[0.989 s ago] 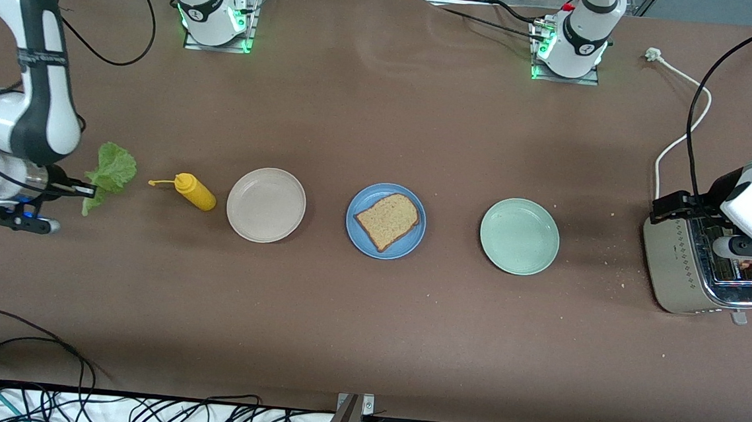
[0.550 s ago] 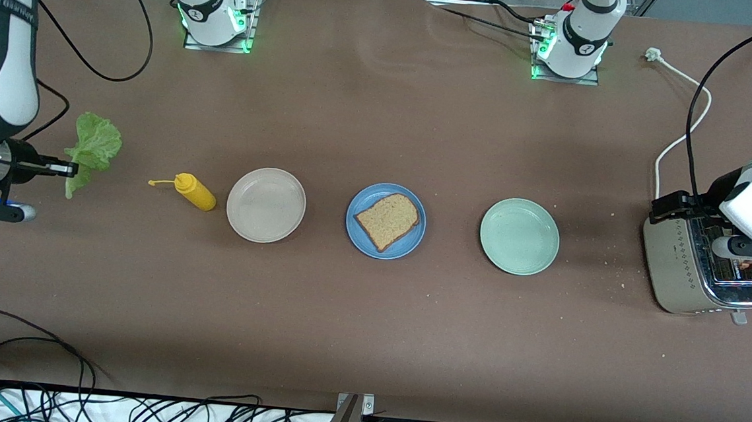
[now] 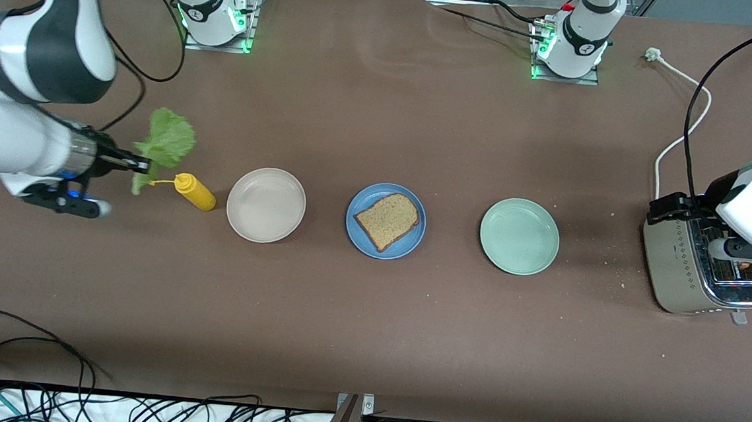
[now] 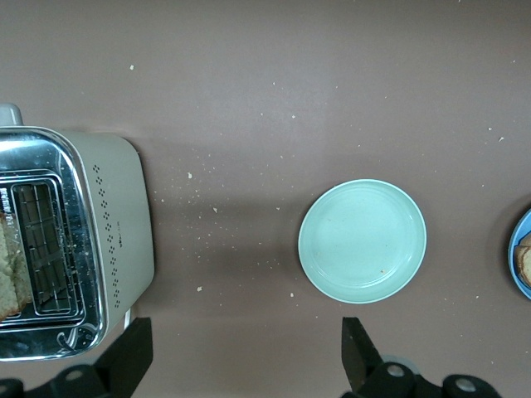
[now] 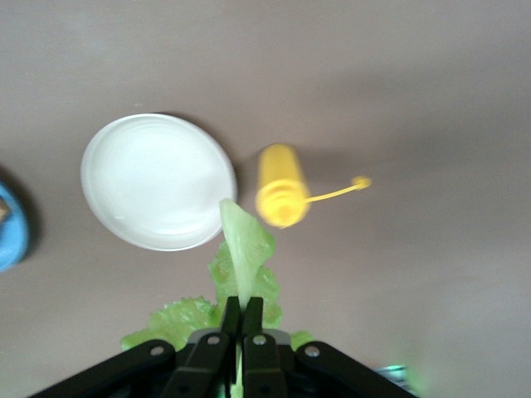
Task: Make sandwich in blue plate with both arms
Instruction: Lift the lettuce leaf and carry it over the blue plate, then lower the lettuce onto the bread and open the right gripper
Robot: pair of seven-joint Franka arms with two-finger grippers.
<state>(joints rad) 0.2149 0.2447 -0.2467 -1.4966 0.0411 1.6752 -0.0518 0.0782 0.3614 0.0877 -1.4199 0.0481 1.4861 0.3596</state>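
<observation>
One bread slice (image 3: 387, 221) waits on the blue plate (image 3: 362, 200) while the right hand (image 3: 142, 167), pinched shut on the lettuce leaf (image 3: 166, 142), hangs beside the mustard bottle (image 3: 193, 191), and the left hand (image 4: 241, 352) hovers spread wide and empty by the toaster (image 3: 692, 273).

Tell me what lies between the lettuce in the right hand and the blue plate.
The right hand holds the lettuce leaf up in the air. Between it and the blue plate lie the yellow mustard bottle and the cream plate, both low on the table; carried high, the leaf should pass over them.
</observation>
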